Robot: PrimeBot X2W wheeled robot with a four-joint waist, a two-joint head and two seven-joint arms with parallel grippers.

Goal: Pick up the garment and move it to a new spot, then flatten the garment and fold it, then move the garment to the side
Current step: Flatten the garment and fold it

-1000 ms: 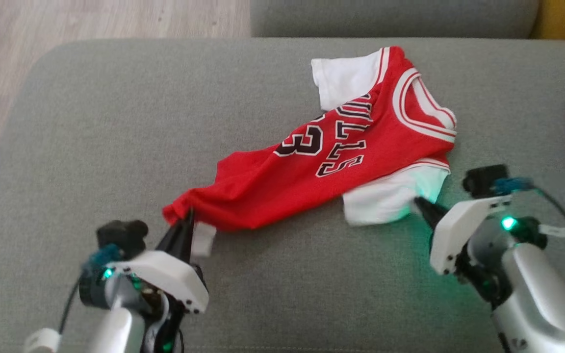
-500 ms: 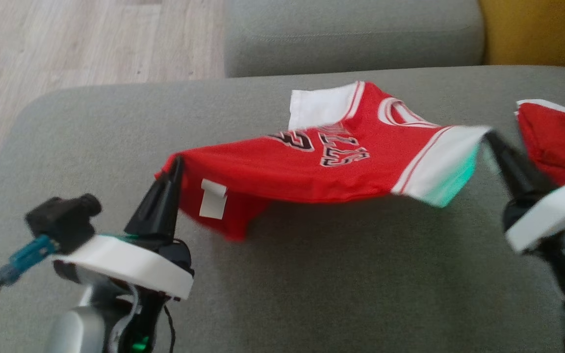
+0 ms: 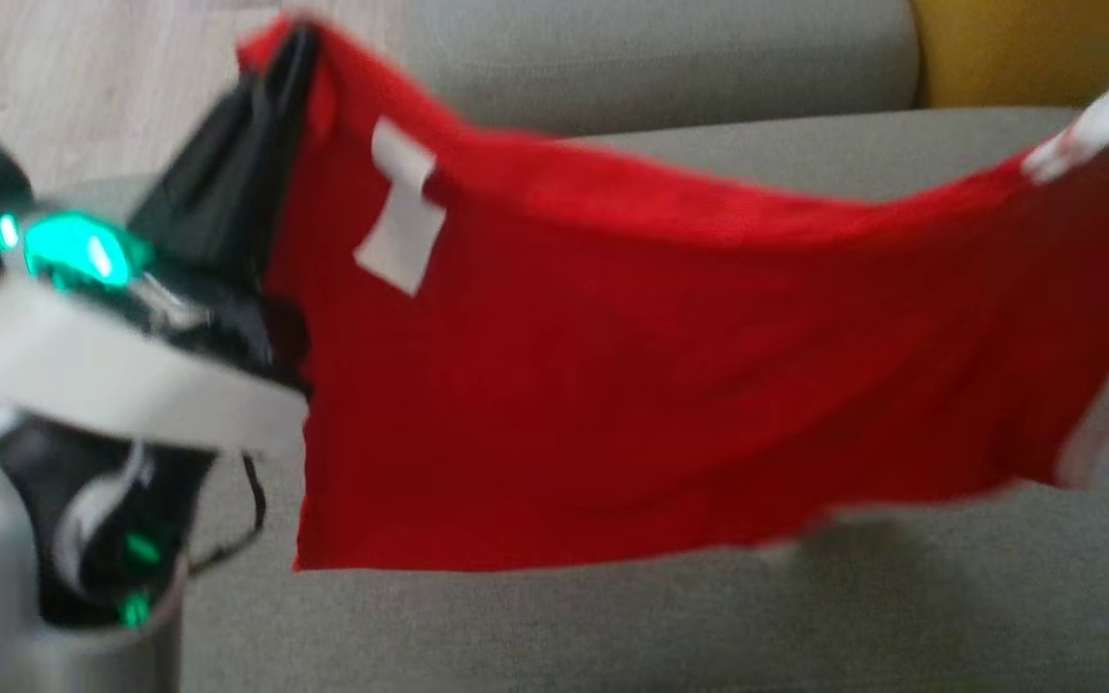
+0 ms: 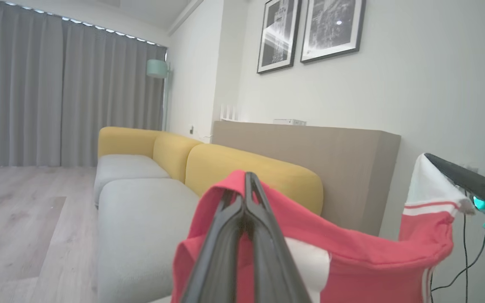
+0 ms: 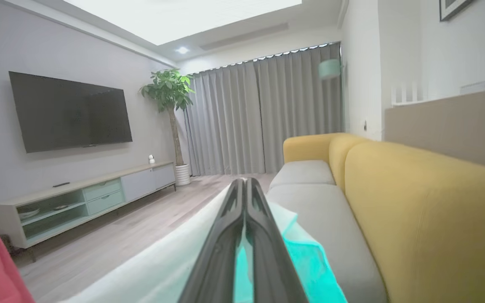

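Observation:
The garment point(image 3: 660, 385), a red jersey with white sleeves, hangs in the air above the grey cushion, stretched between both arms, its plain red side and a white label point(image 3: 400, 226) facing the head camera. My left gripper point(image 3: 295, 48) is shut on its upper left corner; the left wrist view shows those fingertips point(image 4: 247, 179) pinching red cloth point(image 4: 352, 261). There the right gripper point(image 4: 430, 158) holds the white sleeve at the far right. In the right wrist view the right gripper point(image 5: 244, 182) is shut on white sleeve fabric point(image 5: 162, 261) tinted green.
The grey sofa cushion point(image 3: 612, 626) lies below the hanging cloth, with a yellow backrest point(image 3: 997, 48) behind and wooden floor point(image 3: 83, 77) to the left. Across the room stand a TV point(image 5: 70, 111), a low cabinet point(image 5: 78, 198) and a plant point(image 5: 169, 90).
Both grippers have risen with the garment, lifting it off the cushion until it hangs spread between them. The head view has also shifted.

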